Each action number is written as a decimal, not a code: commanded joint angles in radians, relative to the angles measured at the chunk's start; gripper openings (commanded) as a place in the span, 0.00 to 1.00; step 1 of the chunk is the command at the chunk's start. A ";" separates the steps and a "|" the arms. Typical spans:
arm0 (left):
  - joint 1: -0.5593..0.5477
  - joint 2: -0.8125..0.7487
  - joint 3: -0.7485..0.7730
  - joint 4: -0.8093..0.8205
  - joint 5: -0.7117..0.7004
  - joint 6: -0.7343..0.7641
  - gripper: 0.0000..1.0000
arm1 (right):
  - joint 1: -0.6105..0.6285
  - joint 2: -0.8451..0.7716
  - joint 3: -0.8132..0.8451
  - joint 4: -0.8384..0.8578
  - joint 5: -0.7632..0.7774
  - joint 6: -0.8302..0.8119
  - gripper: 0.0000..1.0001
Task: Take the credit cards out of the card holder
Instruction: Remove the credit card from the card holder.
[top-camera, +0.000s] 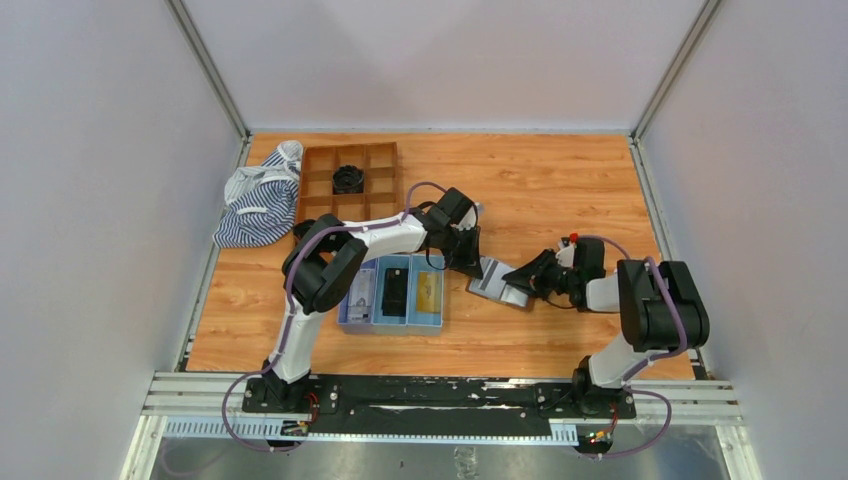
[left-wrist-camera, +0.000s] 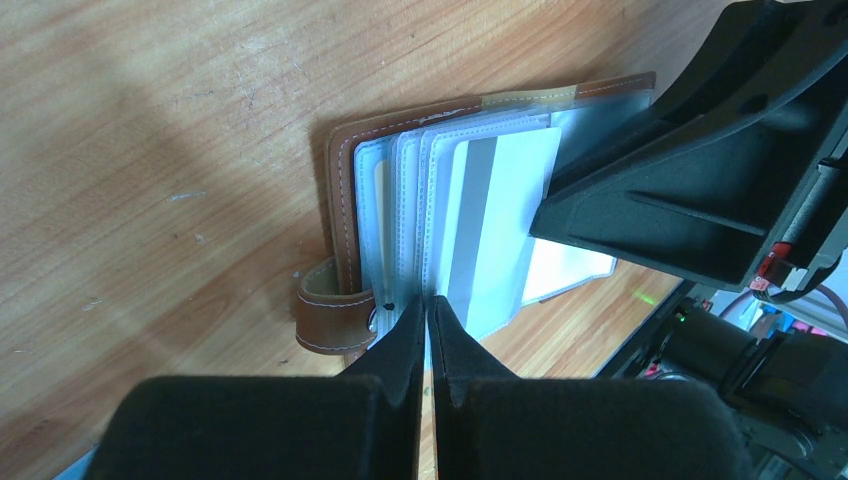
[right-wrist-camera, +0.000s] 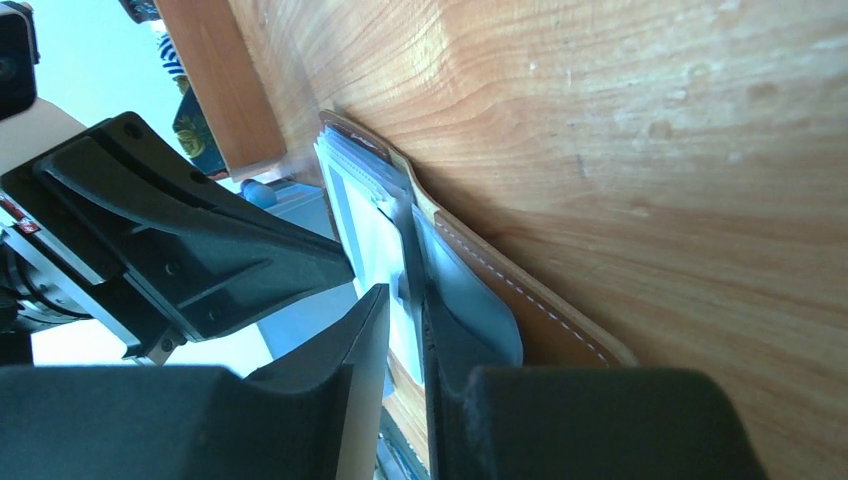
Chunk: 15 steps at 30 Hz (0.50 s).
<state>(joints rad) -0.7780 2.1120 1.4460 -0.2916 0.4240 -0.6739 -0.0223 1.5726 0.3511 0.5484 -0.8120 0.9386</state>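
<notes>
We see the brown leather card holder (left-wrist-camera: 341, 200) open on the wooden tabletop (left-wrist-camera: 150, 150).
Left gripper (left-wrist-camera: 428, 306): closed at its clear sleeves; right gripper (right-wrist-camera: 403, 296): still closing on them.

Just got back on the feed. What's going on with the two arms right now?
Both arms are working on the card holder, which lies open on the table to the right of the blue tray. The right gripper is closing on one of its clear sleeves. The left gripper is closed at the sleeves' edge, next to a white card with a grey stripe. I can't tell whether it grips that card or a sleeve.
</notes>
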 joint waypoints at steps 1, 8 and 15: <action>-0.009 0.055 -0.024 -0.041 -0.024 0.007 0.00 | 0.000 0.045 -0.032 0.130 -0.038 0.055 0.23; -0.018 0.061 -0.021 -0.041 -0.034 -0.003 0.00 | 0.002 0.068 -0.045 0.209 -0.064 0.101 0.01; -0.010 0.042 -0.041 -0.040 -0.068 -0.021 0.00 | -0.031 -0.031 -0.060 -0.002 -0.006 -0.015 0.00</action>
<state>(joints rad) -0.7780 2.1124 1.4460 -0.2928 0.4156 -0.6922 -0.0288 1.6051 0.3092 0.6807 -0.8288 0.9913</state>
